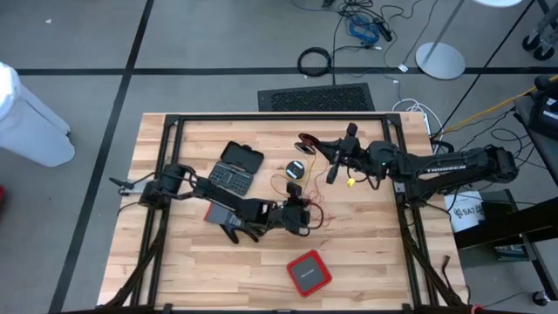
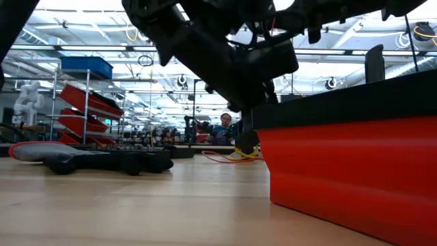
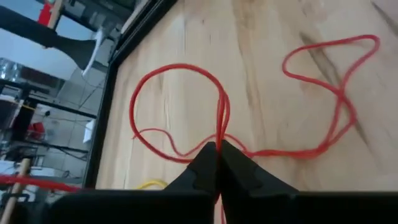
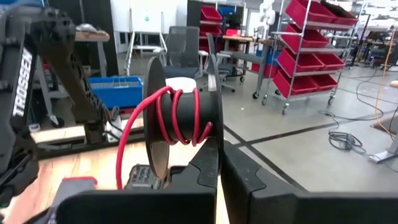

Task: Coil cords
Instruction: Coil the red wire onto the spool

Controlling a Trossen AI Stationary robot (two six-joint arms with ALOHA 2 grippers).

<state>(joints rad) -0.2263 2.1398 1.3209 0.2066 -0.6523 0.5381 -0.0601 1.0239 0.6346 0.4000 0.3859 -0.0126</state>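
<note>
Two dark robot arms work over a pale wooden plank surface (image 1: 366,262) framed by black rails. The left pincer (image 3: 219,149) sits near the middle of the surface with its fingers pressed together on the thin red wire (image 3: 186,71), pinching it where two strands cross; from that point the wire spreads in one round loop and a second, looser loop lying flat on the wood. In the high view the same red wire (image 1: 316,212) trails around the left pincer (image 1: 301,214).

The right pincer (image 4: 221,155) is raised toward the far side of the surface, its fingers closed against the rim of a black plastic spool (image 4: 180,118) that carries a few turns of red wire, one strand dropping off the spool toward the surface. In the high view the spool (image 1: 308,141) shows just beyond the right pincer (image 1: 334,161).

A small bundle of yellow wire (image 1: 350,182) lies beneath the right arm. Also on the surface are an open black case (image 1: 235,168) with rows of small parts, a round black disc (image 1: 296,168), a grey glove (image 1: 237,225) partly under the left arm, and a red square box with a black lid (image 1: 309,272) near the front edge.
</note>
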